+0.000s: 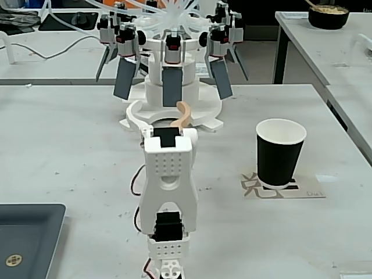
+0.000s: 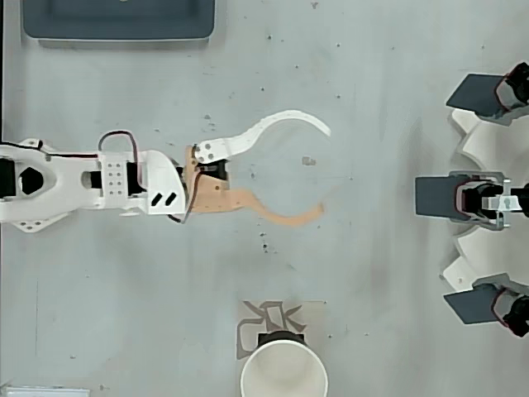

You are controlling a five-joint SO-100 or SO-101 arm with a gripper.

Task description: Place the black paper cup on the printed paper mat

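Cup (image 1: pixel 281 152) sat upright on the mat (image 1: pixel 311 191) at the right of the fixed view, mouth up, long axis vertical, wider at the rim than at the base. It covered only part of the mat; the printing showed on either side of the base. In the overhead view the cup (image 2: pixel 283 370) was at the bottom edge, well apart from the arm.

Pincer (image 2: pixel 326 169) was spread wide and empty, fingers curving out over bare bench (image 2: pixel 372 83), nothing between them.

My read: placement looked done and you were on the retreat step. To do that well, you had to keep the pincer spread, pull back along the arm's own line, and not sweep toward the cup side. A light paper cup tips easily if clipped at the rim.

Grey tray (image 2: pixel 118 33) was far off, not in play.
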